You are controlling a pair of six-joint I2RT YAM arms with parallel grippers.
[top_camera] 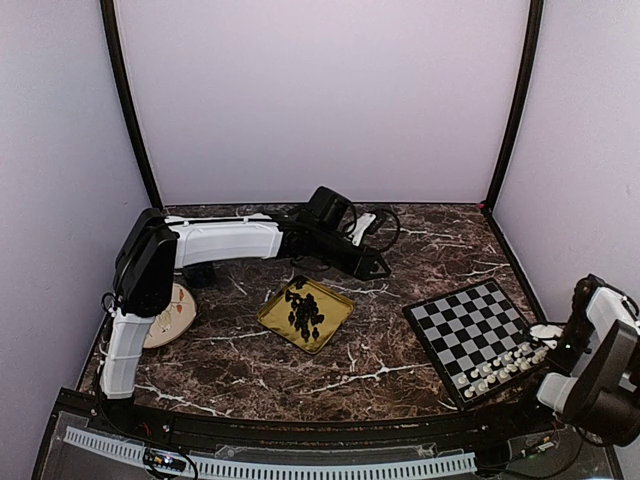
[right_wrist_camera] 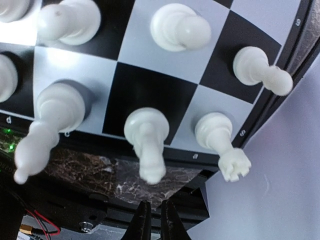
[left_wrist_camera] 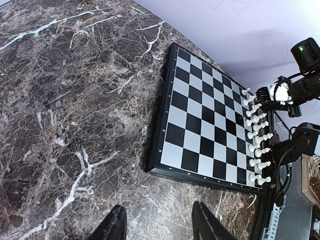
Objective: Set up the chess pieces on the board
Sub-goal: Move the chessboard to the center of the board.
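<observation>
Right fingers (right_wrist_camera: 143, 222) hung closed, apparently empty, near the white rook (right_wrist_camera: 221, 142) at the board (right_wrist_camera: 150, 85) corner, so rising straight up seemed wisest; left gripper (left_wrist_camera: 159, 222) gaped empty.

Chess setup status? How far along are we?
Done: white pieces stand in two rows along one edge of the board. In hand: nothing visible; right gripper is shut beside those rows, left gripper open and empty. Left: black pieces lie heaped in the gold tray; the board's opposite rows are bare.

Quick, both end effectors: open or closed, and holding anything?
Left end effector: open, holding nothing.
Right end effector: closed, nothing visible between its fingers.
</observation>
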